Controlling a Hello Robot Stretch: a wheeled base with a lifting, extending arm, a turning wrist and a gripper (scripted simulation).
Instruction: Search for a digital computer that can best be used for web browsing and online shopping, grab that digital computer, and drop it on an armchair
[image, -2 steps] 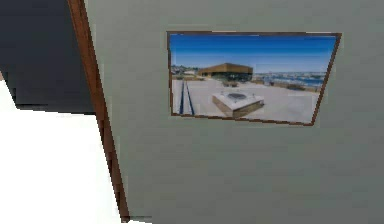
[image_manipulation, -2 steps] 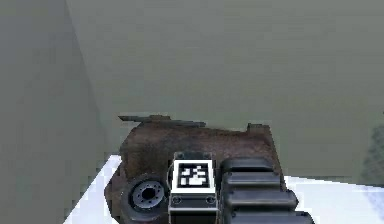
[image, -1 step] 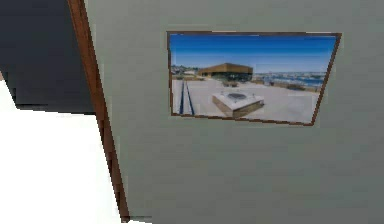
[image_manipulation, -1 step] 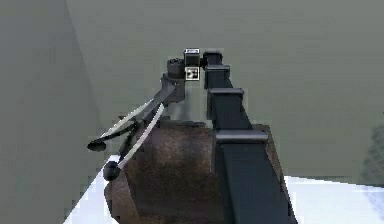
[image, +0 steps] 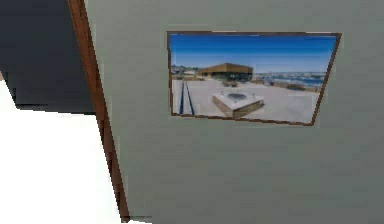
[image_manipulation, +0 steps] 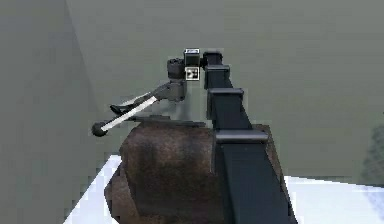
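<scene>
Presently the arm (image_manipulation: 238, 120) extends above a brown armchair (image_manipulation: 170, 172). The end effector (image_manipulation: 106, 117) sits near the chair's top edge, against grey wall (image_manipulation: 310, 60). Cannot tell whether it holds anything. A framed picture (image: 250, 78) hangs ahead.

Rectangular brown-framed wall picture of a building under blue sky (image: 252, 78): 1.
Plain grey-green wall carrying that picture (image: 250, 170): 1.
Upright brown wooden trim strip (image: 98, 110): 1.
Mottled brown padded armchair (image_manipulation: 165, 170): 1.
Dark square-section arm bar (image_manipulation: 240, 140): 1.
Small white squares with black marks (image_manipulation: 193, 72): 2.
Dark-bodied tool (image_manipulation: 107, 117): 1, with thin fingers (image_manipulation: 135, 112): 2.
</scene>
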